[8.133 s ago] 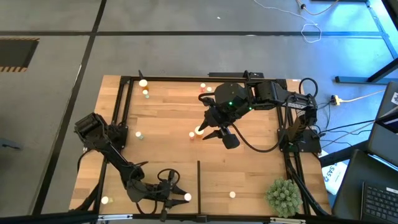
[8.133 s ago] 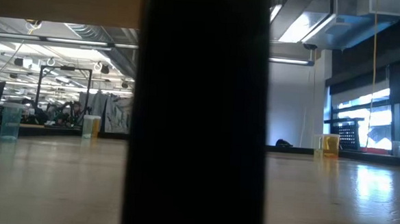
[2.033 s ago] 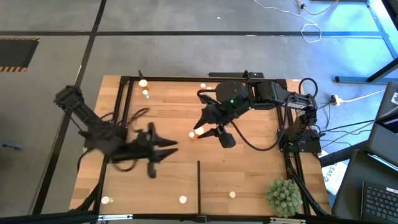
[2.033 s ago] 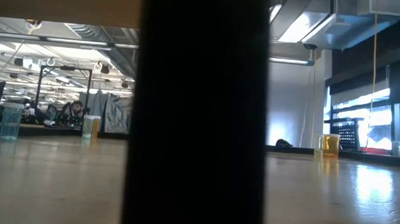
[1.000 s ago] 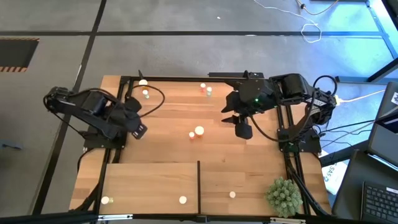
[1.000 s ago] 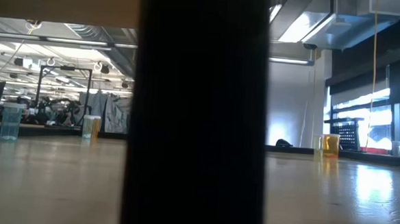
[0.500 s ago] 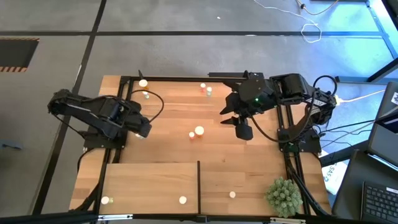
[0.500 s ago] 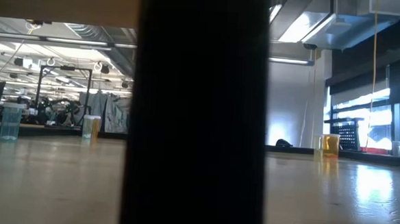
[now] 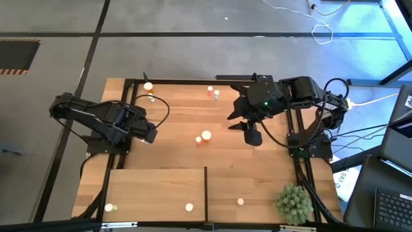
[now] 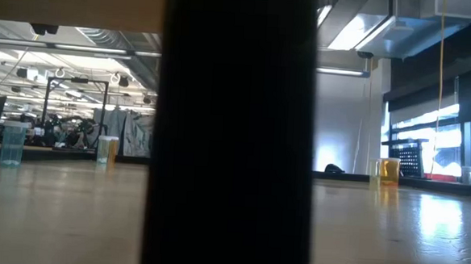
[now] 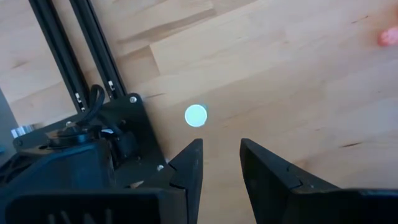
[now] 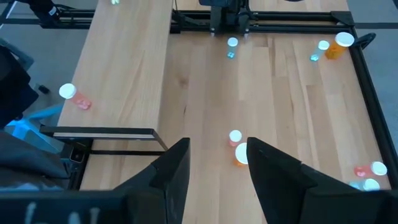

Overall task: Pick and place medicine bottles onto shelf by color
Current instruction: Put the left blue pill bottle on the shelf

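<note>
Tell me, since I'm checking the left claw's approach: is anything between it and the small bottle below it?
Nothing visible blocks it. In the left wrist view the left claw hangs over bare tabletop, empty, with the white-capped bottle just ahead of its fingertips. The arm's black base sits beside the bottle, not across the path.

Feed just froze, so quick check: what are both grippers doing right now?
Left gripper: open, fingers empty, above a white-capped bottle.
Right gripper: open, holding nothing.
</note>
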